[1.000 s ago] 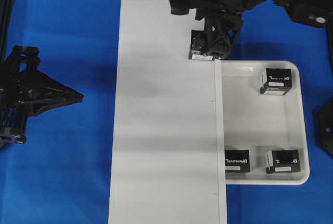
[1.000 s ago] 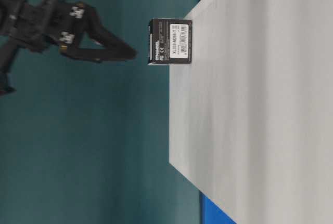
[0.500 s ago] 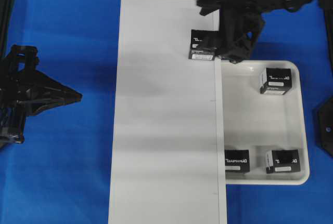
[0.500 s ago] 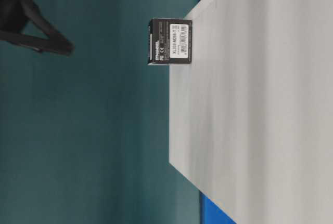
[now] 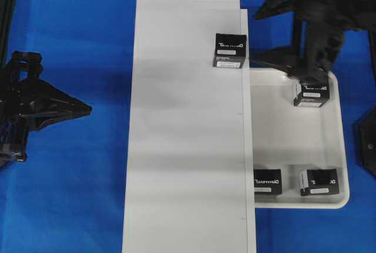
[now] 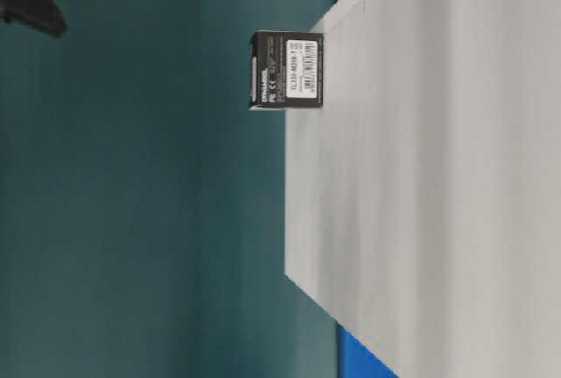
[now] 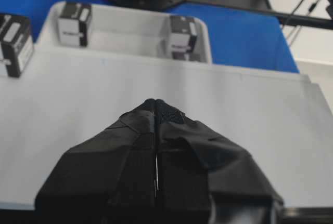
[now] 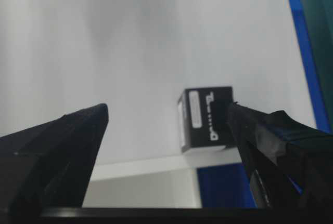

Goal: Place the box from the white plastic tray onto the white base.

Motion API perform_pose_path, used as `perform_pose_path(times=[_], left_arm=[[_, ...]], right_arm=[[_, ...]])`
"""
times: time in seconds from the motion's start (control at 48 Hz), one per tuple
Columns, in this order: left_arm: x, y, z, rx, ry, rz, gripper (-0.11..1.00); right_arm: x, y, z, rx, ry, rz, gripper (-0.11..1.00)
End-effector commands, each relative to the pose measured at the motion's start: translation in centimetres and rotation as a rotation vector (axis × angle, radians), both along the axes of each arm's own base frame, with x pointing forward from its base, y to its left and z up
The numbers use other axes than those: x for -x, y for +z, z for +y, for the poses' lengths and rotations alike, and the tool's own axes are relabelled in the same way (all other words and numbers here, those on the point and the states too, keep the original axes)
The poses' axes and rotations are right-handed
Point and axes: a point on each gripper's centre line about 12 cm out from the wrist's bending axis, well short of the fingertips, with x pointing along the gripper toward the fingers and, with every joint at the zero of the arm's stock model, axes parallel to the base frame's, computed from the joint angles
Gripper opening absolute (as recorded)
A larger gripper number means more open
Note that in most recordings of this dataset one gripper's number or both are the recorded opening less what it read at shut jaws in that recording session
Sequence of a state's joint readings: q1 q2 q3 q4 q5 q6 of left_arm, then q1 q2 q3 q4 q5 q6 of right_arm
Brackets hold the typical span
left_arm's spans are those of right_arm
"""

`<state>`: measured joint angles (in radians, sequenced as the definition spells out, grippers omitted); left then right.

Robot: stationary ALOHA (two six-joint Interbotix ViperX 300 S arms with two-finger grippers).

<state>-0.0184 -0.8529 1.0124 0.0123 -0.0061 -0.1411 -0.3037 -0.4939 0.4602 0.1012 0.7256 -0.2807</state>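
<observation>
One black box (image 5: 230, 50) with white lettering stands free on the long white base (image 5: 188, 141), near its far right edge. Three like boxes remain in the white plastic tray (image 5: 294, 135): one at the far end (image 5: 312, 93) and two at the near end (image 5: 267, 181) (image 5: 319, 182). My right gripper (image 5: 254, 37) hovers open and empty, raised, just right of the placed box and over the tray's far end. In the right wrist view the box (image 8: 208, 117) sits ahead beside the right finger of the gripper (image 8: 164, 108). My left gripper (image 5: 88, 110) is shut and empty, left of the base.
Blue table surface (image 5: 76, 194) surrounds the base and tray. The tray lies against the base's right edge. In the table-level view the box (image 6: 285, 69) stands on the base (image 6: 438, 185), with a finger of the right gripper (image 6: 35, 10) far off in the corner.
The right gripper, open throughout, has drawn away from the box to the right and upward, leaving it standing on the base. The left arm has barely moved.
</observation>
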Motion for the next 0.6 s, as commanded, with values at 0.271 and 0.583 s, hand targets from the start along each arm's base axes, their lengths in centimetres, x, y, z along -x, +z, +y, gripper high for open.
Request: perform_pose_path(times=[0.271, 0.583], left_arm=[[0.6, 1.6, 0.5, -0.015, 0.021, -0.051, -0.07], [1.9, 3.0, 1.0, -0.013, 0.043, -0.112, -0.07]], right_arm=[[3.9, 0.5, 1.5, 0.048, 0.002, -0.153, 0.98], [6.5, -1.2, 3.5, 0.055, 0.048, -0.221, 0.98]])
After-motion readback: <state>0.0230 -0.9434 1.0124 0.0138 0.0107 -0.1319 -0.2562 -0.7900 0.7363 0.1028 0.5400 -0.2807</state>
